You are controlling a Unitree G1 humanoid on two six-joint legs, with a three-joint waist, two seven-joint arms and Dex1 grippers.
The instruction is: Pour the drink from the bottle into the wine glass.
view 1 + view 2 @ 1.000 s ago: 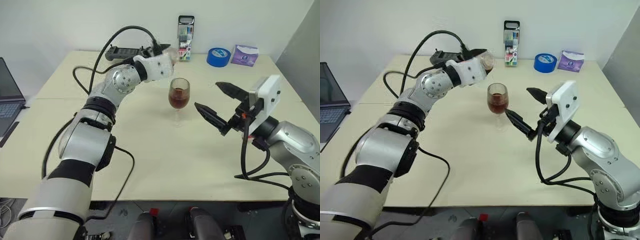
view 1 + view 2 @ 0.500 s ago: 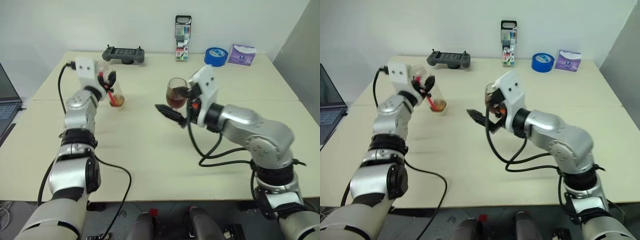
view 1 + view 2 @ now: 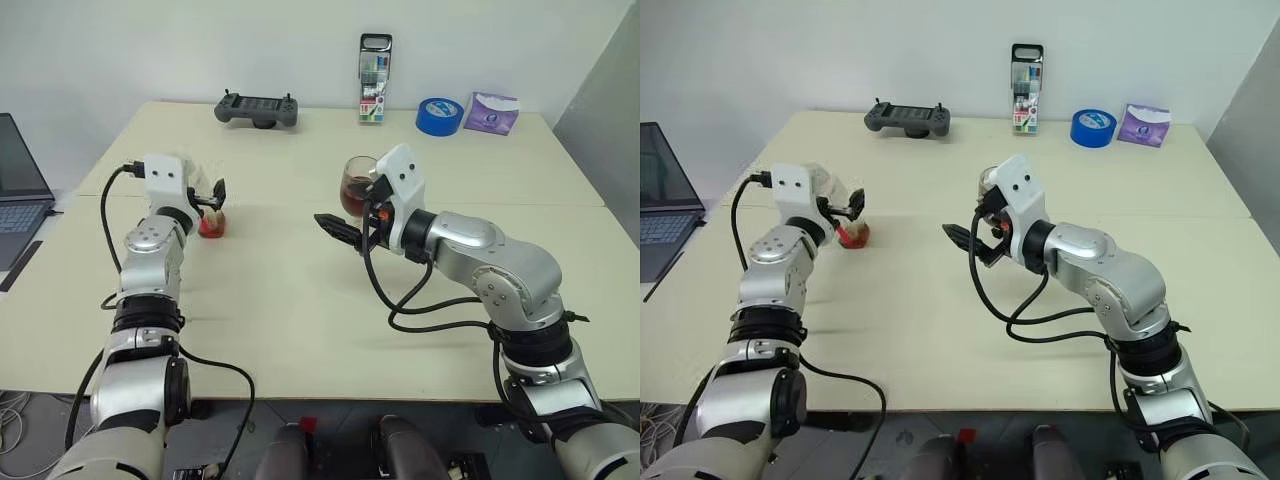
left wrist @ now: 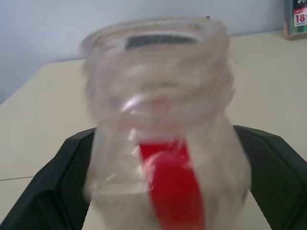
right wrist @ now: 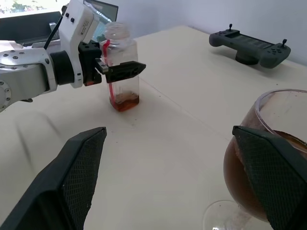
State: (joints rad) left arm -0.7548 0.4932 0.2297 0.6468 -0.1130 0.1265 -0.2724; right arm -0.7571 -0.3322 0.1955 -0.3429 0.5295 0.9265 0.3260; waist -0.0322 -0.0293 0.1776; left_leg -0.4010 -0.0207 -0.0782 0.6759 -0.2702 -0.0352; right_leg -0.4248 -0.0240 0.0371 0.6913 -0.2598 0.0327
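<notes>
The bottle (image 5: 122, 72), clear with a red strip and an uncapped mouth, stands upright on the table (image 3: 300, 300) at the left, a little of the drink (image 5: 125, 103) in its bottom. My left gripper (image 4: 163, 129) is open, one finger on each side of the bottle. The wine glass (image 3: 357, 187) stands at the table's middle with dark reddish-brown drink filling its bowl about halfway. My right gripper (image 5: 168, 129) is open beside it. The glass bowl (image 5: 268, 143) is close to one finger, and my wrist housing partly hides the glass in the eye views.
Along the back edge lie a grey game controller (image 3: 256, 107), an upright marker pack (image 3: 373, 80), a blue tape roll (image 3: 437, 114) and a purple packet (image 3: 490, 112). A laptop (image 3: 18, 190) sits off the table's left side.
My left arm swung the tilted bottle away from the glass, left and down, stood it upright on the table and opened. My right gripper, still open, came in to the glass.
</notes>
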